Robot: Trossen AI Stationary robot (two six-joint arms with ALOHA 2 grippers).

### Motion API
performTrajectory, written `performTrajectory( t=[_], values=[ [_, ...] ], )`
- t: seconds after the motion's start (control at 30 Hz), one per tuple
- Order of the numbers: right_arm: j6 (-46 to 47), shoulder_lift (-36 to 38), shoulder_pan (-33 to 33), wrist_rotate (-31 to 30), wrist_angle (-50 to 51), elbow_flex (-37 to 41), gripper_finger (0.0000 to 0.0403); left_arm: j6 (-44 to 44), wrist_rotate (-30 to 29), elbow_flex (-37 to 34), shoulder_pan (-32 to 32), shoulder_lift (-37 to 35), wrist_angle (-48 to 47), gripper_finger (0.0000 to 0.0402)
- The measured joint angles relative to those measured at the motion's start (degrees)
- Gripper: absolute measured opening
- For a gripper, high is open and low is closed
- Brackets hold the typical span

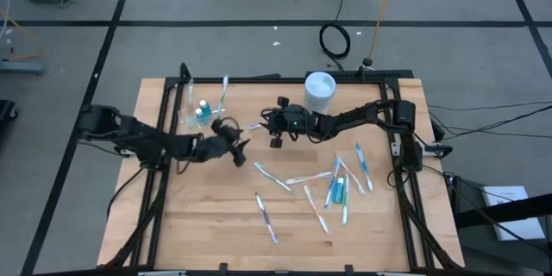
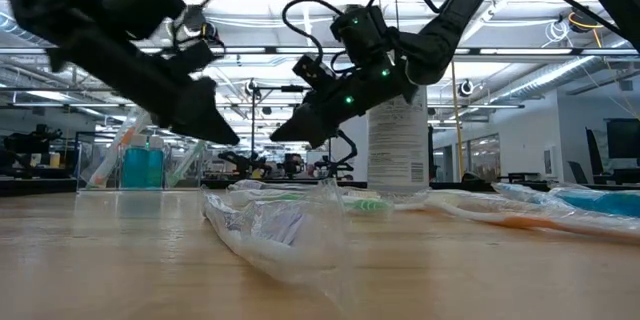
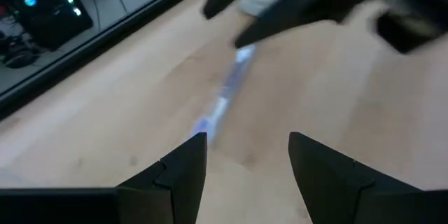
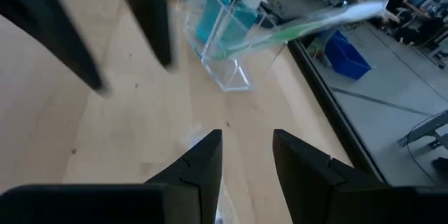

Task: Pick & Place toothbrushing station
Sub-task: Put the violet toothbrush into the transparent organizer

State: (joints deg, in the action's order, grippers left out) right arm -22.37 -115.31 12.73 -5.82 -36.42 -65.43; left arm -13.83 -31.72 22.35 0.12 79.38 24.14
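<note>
My right gripper (image 1: 266, 126) hovers mid-table, part open and empty, above a wrapped toothbrush (image 3: 224, 98) on the table. The left gripper is open just in front of it, with nothing between its fingers. The clear cup (image 1: 197, 112) stands on the table at the far left, with blue toothpaste (image 4: 217, 10) and a toothbrush (image 4: 315, 21) leaning in it. Several more toothbrushes (image 1: 336, 185) lie on the table's right half. My right gripper holds nothing between its fingertips, coming from the table's right and slanting slightly down. The toothbrush lies on the table below the fingers.
A white cylindrical container (image 1: 319, 90) stands at the far edge behind the right gripper. A wrapped toothbrush (image 2: 270, 230) lies near the front. A black frame rail (image 1: 259, 78) borders the table. Bare wood lies at the near left.
</note>
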Motion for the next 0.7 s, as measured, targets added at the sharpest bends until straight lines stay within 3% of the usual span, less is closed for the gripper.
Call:
performTrajectory(
  t=[0.2, 0.4, 0.7],
  values=[
    [0.48, 0.00, -0.02, 0.10, -0.14, 0.00, 0.0121, 4.56, 9.26, 5.75, 9.69, 6.58, 0.14, 0.0207],
    [0.61, 0.00, -0.09, 0.03, 3.40, 0.02, 0.0121, 6.68, 16.29, 10.20, 14.86, 12.81, -2.49, 0.0207],
    [2.52, 0.00, -0.55, -0.02, 8.04, 0.04, 0.0121, 6.28, 13.76, 10.95, 16.11, 16.26, -8.69, 0.0207]
  ],
)
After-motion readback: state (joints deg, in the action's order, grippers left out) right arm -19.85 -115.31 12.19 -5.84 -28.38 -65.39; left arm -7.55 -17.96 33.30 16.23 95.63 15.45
